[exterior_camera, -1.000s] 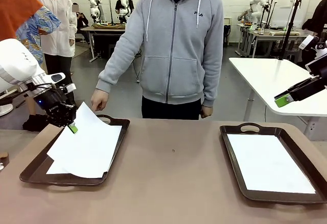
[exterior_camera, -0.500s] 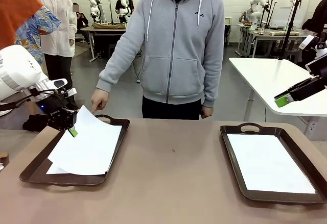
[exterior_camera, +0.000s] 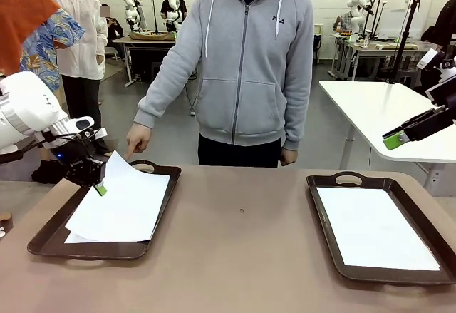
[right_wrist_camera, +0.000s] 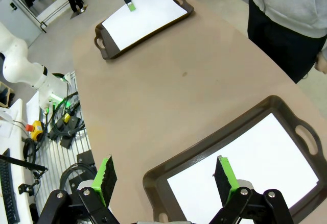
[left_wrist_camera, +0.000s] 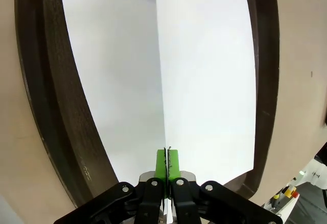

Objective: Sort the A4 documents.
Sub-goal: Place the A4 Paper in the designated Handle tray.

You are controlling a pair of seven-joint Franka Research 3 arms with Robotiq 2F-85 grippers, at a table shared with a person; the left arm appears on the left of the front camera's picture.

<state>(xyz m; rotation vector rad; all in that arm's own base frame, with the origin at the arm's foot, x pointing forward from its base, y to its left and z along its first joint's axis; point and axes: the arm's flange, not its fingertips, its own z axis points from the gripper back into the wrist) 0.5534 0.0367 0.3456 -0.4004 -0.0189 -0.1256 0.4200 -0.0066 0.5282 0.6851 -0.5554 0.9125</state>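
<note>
My left gripper (exterior_camera: 100, 188) is shut on the near-left edge of a white A4 document (exterior_camera: 125, 202), holding that edge slightly raised over the left dark brown tray (exterior_camera: 43, 242). The left wrist view shows the green pads (left_wrist_camera: 172, 164) pinched on this sheet (left_wrist_camera: 204, 81), with another white sheet (left_wrist_camera: 107, 81) flat beneath it in the tray (left_wrist_camera: 56, 106). A further document (exterior_camera: 374, 227) lies flat in the right tray (exterior_camera: 324, 238). My right gripper (exterior_camera: 399, 139) hangs open, high above the table's right end. In the right wrist view its gripper (right_wrist_camera: 166, 175) is above that tray (right_wrist_camera: 204, 152) and sheet (right_wrist_camera: 255, 168).
A person in a grey hoodie stands at the far side, one hand (exterior_camera: 139, 140) pointing down near the left tray's far handle (exterior_camera: 146, 165). Bare brown tabletop (exterior_camera: 242, 242) lies between the trays. A white table (exterior_camera: 385, 113) stands off to the right.
My left gripper has drawn the held sheet back and down. The sheet lies flatter. The right arm has not moved.
</note>
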